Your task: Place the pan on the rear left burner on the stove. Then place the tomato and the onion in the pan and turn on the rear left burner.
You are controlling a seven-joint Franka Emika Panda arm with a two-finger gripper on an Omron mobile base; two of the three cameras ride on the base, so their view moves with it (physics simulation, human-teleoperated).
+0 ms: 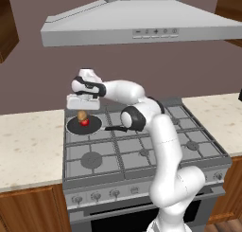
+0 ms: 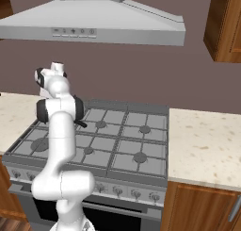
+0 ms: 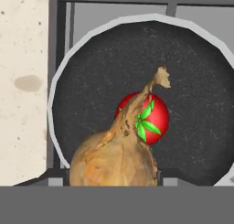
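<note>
One onion (image 3: 114, 159) sits between the claw (image 1: 82, 104) jaws, above the pan (image 3: 192, 81).

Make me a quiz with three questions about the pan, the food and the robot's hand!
1. Where does the pan sit?
A. on the stove's rear left burner
B. on the counter
C. on the front right burner

2. What colour is the tomato?
A. yellow
B. red
C. purple

3. What is the gripper doing with the onion?
A. nothing, the onion is on the floor
B. holding it above the pan
C. pressing it against the hood

Answers:
1. A, the pan rests at the cooktop's back-left corner.
2. B, it is red with a green top.
3. B, the onion hangs between the fingers over the pan.
</note>
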